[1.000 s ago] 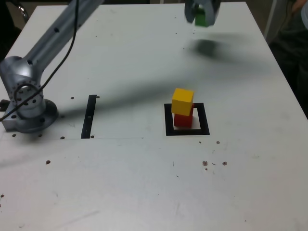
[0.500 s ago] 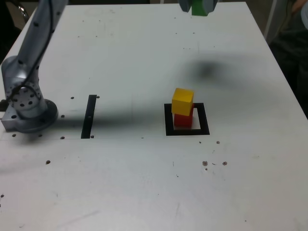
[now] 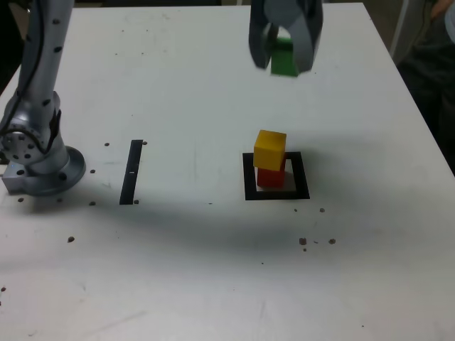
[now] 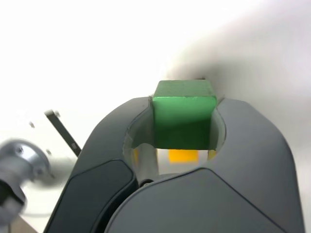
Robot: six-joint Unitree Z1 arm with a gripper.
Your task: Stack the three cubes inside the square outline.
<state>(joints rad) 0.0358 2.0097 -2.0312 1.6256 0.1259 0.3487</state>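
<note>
Two dark grey gripper jaws: closed on a solid green matte cube [image 4: 184,121], one against each of two opposite sides; grasp confirmed in the wrist view.
Gripper [image 3: 285,60]: raised above the table, pointing down, blurred in the exterior view.
Green cube: held between the fingertips, clear of the other two cubes.
Gap behind green cube: orange-yellow surface visible through it in the wrist view.
Solid yellow matte cube [image 3: 270,150]: resting on top of a small red matte cube [image 3: 270,178], partly covering it in the exterior view.
Red cube: on the white area inside the thick black square outline [image 3: 302,176], nearer its side at the exterior view's left.
Stack condition: two cubes high, upright.
Thin straight black strip [image 3: 131,172]: flat on the table, between the outline and the arm's base.
Round metallic grey arm base [image 3: 48,172]: at the exterior view's left, with the grey arm [image 3: 50,53] rising from it and a black cable along it.
White tabletop [image 3: 178,284]: marked with small brown specks.
</note>
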